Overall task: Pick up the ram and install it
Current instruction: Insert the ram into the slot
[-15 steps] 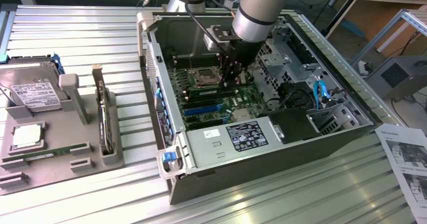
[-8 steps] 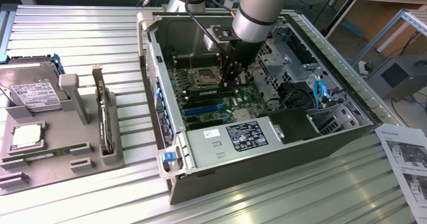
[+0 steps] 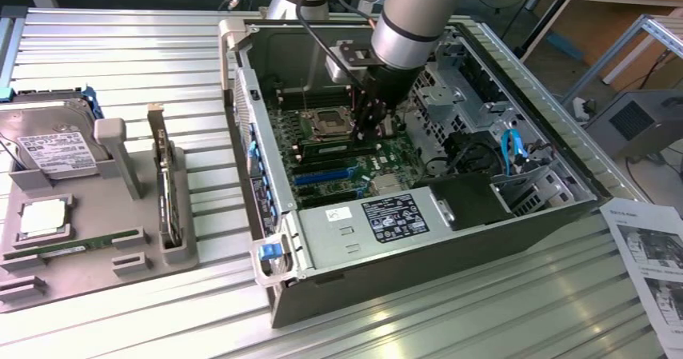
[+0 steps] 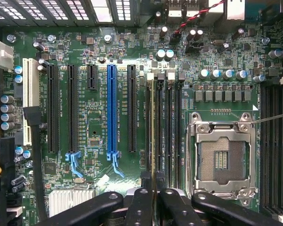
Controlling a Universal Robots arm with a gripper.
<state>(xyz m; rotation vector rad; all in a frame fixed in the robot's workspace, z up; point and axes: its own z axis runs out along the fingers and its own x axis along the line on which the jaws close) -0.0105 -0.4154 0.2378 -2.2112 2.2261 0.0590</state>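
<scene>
Tool (image 4: 153, 182) pressed almost together, pinching the ram (image 4: 152, 122) by its upper edge. Ram upright, seen edge-on, lined along the outermost memory slot; seated or not, cannot tell. Other memory slots (image 4: 169, 127) just beside it, open processor socket (image 4: 222, 157) near. Computer case (image 3: 353, 287) lies open on the ribbed counter (image 3: 481, 311). Grey parts tray (image 3: 96, 275) sits well apart, on the exterior view's left.

hard drive (image 3: 53, 147): on grey tray (image 3: 101, 209) | printed sheet (image 3: 651, 255): exterior view's right
</scene>
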